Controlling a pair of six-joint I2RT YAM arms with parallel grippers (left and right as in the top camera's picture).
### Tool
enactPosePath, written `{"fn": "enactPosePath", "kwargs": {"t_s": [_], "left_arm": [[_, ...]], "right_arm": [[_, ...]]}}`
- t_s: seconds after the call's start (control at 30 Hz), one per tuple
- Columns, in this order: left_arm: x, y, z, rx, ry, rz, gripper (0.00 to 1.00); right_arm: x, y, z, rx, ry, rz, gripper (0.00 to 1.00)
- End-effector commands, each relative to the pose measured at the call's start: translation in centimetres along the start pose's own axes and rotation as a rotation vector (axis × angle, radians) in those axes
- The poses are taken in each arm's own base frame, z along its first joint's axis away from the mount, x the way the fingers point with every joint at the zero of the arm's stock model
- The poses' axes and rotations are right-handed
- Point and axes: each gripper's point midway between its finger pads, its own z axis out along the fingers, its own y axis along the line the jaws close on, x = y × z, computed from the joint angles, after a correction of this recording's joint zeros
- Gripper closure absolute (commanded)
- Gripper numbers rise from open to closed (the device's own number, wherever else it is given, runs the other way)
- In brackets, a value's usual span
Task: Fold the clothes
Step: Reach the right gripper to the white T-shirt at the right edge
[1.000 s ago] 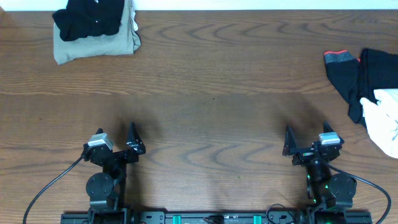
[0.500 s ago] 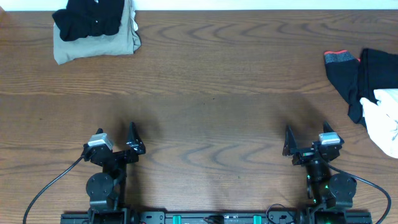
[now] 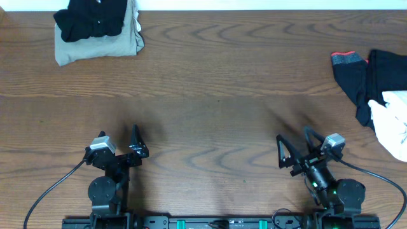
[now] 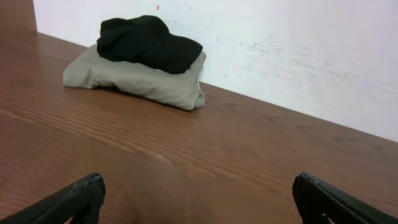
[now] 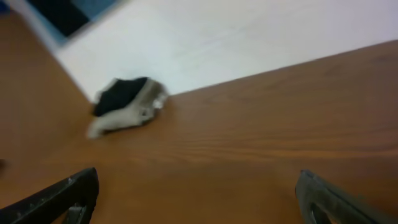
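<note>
At the near edge of a brown wood-grain desk [image 3: 216,83], two black robot arms sit low, one toward each side. The left fingers [image 3: 135,138] are spread wide and hold nothing; the left wrist view shows their black tips at the bottom corners with bare wood between them. The right fingers [image 3: 280,151] are likewise spread wide and empty, angled toward the far left of the desk.

At the far left corner, against a white wall [image 4: 280,50], a folded khaki cloth garment [image 3: 95,49] lies flat with a lumpy black cloth garment [image 3: 89,20] resting on top. The right wrist view shows this same pile, small and blurred. At the right edge of the desk, well apart from both arms, lies a loose heap: black cloth pieces [image 3: 356,73], one with an orange-red band, touching a rumpled white shirt [image 3: 394,124] that runs partly out of the overhead view.

No garment is being handled, so the step in hand seems to be fetching the next piece. The left stack looks finished; the right heap looks unfolded. The next move probably calls for the right arm to swing toward that heap, pinch an edge of cloth, and drag it to the middle of the desk, where both arms can spread it flat before folding.
</note>
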Motion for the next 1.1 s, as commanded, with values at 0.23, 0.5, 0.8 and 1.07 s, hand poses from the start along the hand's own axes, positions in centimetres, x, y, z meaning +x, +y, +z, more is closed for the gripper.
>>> {"fn": "enactPosePath", "kwargs": {"t_s": [0.23,0.5,0.8,1.07], "left_arm": [[1.4,0.8,0.1,-0.031,0.044,0.018,0.02],[1.4,0.8,0.1,-0.031,0.044,0.018,0.02],[1.4,0.8,0.1,-0.031,0.044,0.018,0.02],[1.4,0.8,0.1,-0.031,0.044,0.018,0.02]], "right_arm": [[-5.3,5.7,-1.2,-0.195,-0.119,-0.081,0.01],[-9.7,3.9,-0.2,0.097,0.025,-0.146,0.01],[-14.6,-8.3,1.0,0.813,0.416,-0.155,0.01],[-17.8,-15.4,2.9,1.000,0.640,-0.176,0.01]]}}
